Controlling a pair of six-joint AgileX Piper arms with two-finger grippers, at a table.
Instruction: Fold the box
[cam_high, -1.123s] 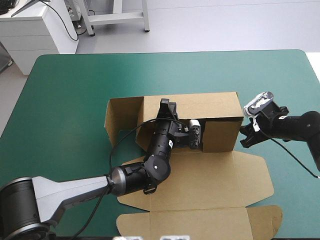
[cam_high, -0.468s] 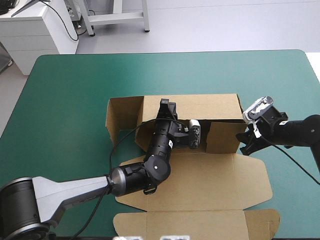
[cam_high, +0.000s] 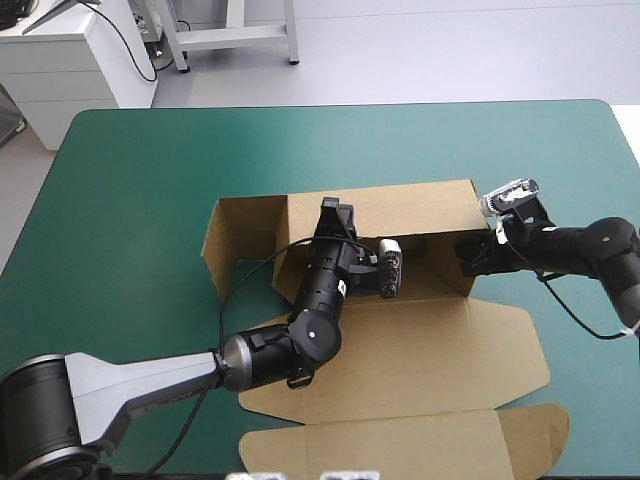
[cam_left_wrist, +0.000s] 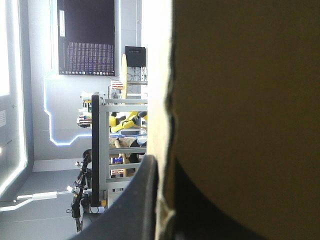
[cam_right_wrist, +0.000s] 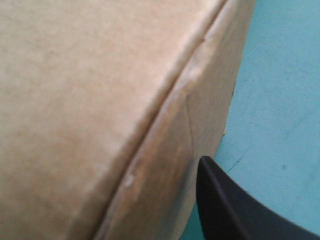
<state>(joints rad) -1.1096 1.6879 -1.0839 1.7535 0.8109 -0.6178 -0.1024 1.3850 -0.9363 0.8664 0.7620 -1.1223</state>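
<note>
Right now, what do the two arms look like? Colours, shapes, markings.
Left arm: silver-grey tapered link, then black rounded joints and a black cylindrical wrist with a small white label. Right arm: black throughout, with rounded joints.

No text is legible; the small white sticker (cam_high: 341, 288) on the left arm (cam_high: 150, 380) is too tiny to read.

The left arm (cam_high: 150, 385) has a thick black cylinder, a tapered grey link and a rounded black joint with a silver ring, followed by a black cylindrical wrist with a small white label. The left end effector (cam_high: 336, 212) has broad black fingers (cam_left_wrist: 145, 200) curved like fins. The right arm (cam_high: 590, 248) is slimmer, all black, made of rounded segments.
</note>
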